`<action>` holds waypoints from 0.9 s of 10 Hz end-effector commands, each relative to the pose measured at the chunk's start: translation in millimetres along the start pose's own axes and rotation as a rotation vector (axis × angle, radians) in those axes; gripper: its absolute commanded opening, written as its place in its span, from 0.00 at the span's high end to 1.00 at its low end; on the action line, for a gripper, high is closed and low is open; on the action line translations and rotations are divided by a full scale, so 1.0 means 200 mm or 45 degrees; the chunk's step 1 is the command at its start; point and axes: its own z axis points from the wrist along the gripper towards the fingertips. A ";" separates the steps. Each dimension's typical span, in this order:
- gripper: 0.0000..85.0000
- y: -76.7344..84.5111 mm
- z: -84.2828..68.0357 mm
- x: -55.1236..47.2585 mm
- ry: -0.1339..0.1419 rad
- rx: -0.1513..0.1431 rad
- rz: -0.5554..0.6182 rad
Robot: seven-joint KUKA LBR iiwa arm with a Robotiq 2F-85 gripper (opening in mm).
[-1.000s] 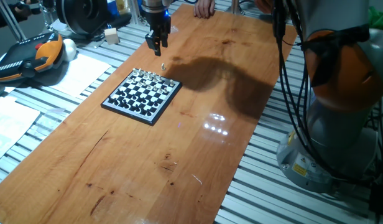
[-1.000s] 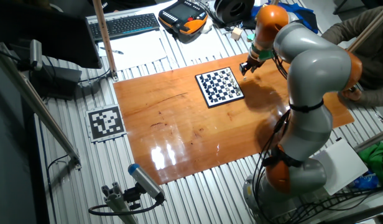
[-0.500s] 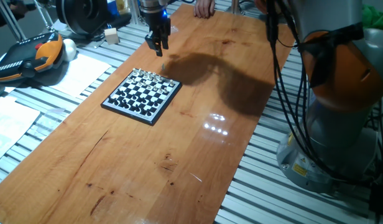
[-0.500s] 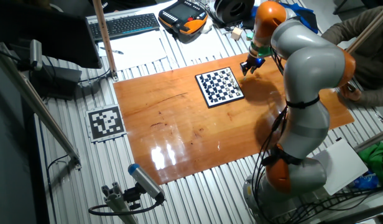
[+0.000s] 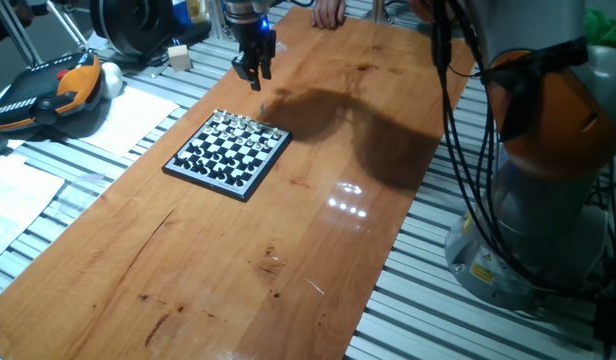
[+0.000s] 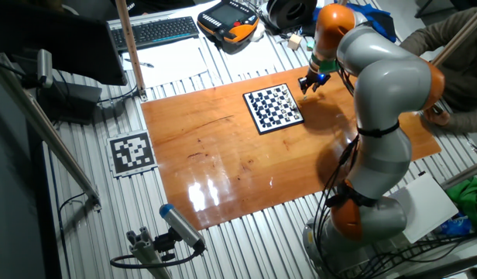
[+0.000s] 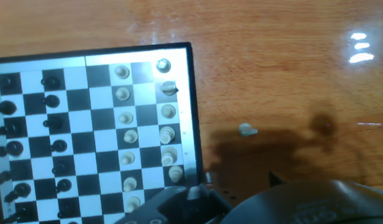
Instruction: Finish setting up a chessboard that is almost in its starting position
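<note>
- Toward the far end of the worktop, in one fixed view, the tool hangs above the wood just beyond the far rim of the chessboard. Its two fingers look close together, but I cannot tell whether anything is between them (they are dark and small here). The stray piece on the wood is too small to make out from this side.
- In the other fixed view, the chessboard lies near the far edge of the worktop, and the tool sits just beside the board's rim, on the arm's side. The arm's bulk is close by, and the fingertips are too small to read.
- In the hand view, the chessboard fills the left half, pale pieces in the two columns by its dark rim, dark ones at the left. A small pale piece lies off the board on bare wood, apparently on its side.
- Judging from this, the step in hand is fetching that piece. To do it well, centre the fingers over it, descend straight, and close gently across its narrow body, since a lying piece may roll.
- The tool's own body blocks the bottom of the hand view, so the nearest board squares are hidden, and the left column is cut off.
</note>
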 end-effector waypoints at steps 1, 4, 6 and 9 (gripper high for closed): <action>0.40 -0.02 0.03 -0.02 -0.006 -0.008 -0.007; 0.40 -0.10 0.10 -0.10 -0.005 -0.029 -0.031; 0.40 -0.13 0.14 -0.13 -0.011 -0.043 -0.043; 0.40 -0.13 0.25 -0.18 -0.030 -0.067 -0.044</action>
